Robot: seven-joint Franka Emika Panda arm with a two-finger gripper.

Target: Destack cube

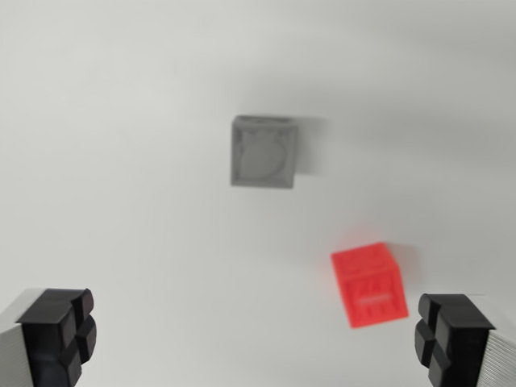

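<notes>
Cube, red (369, 285): embossed faces, tilted, blurred, resting on white surface (121, 201). Cube, grey (264, 151): well apart, flat. Gripper (256, 339): fingers spread wide, empty.

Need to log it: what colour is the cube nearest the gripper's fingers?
Red, seen clearly in the wrist view.

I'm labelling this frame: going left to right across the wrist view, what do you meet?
Left black pincer fingertip → grey plastic cube → red plastic cube → right black pincer fingertip.
</notes>
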